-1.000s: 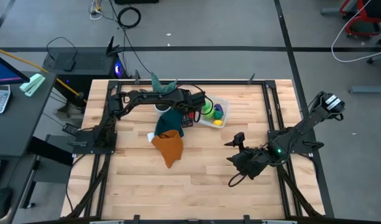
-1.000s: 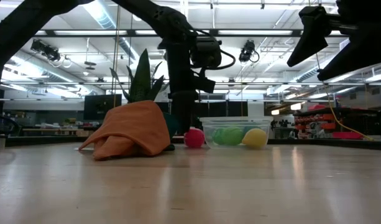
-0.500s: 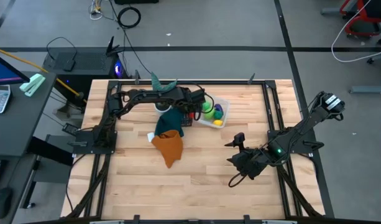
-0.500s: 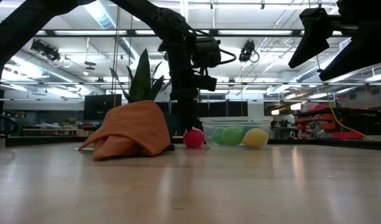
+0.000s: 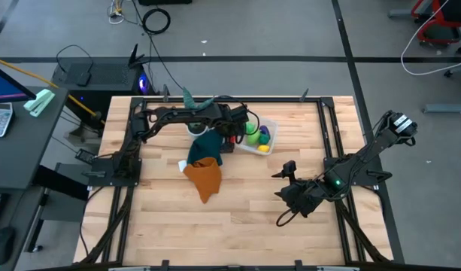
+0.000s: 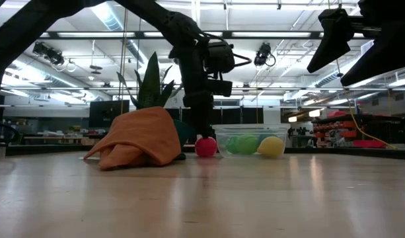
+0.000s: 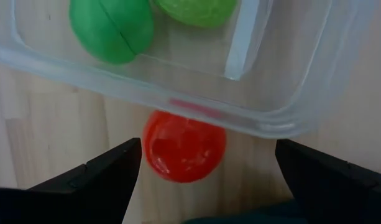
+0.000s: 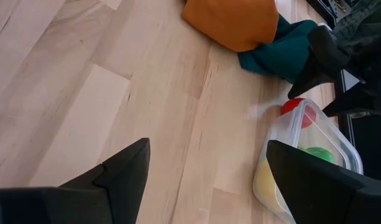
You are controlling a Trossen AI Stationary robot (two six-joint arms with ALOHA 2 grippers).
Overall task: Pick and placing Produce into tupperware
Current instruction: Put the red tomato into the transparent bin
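Note:
The clear tupperware [image 5: 265, 136] stands at the far middle of the table, holding light green [image 7: 113, 28], yellow [image 6: 271, 146] and purple [image 5: 265, 136] toy produce. A red toy fruit [image 7: 184, 146] rests on the wood just outside the box wall [image 7: 178, 96], also seen in the low view [image 6: 205, 147]. My left gripper [image 7: 209, 152] hangs over it, open, with one finger on either side and a gap to each. My right gripper [image 8: 209, 146] is open and raised above the table's right part [image 5: 289, 170].
An orange cloth [image 5: 204, 177] lies heaped on a teal cloth [image 5: 210, 147] just left of the red fruit. A teal spiky plant [image 6: 149, 82] in a white pot stands behind them. Bare wood spreads over the near half [image 5: 238, 218].
My left gripper has moved level a little toward the red fruit beside the tupperware, its wrist tipping slightly. The red fruit, the box and my right arm have kept still.

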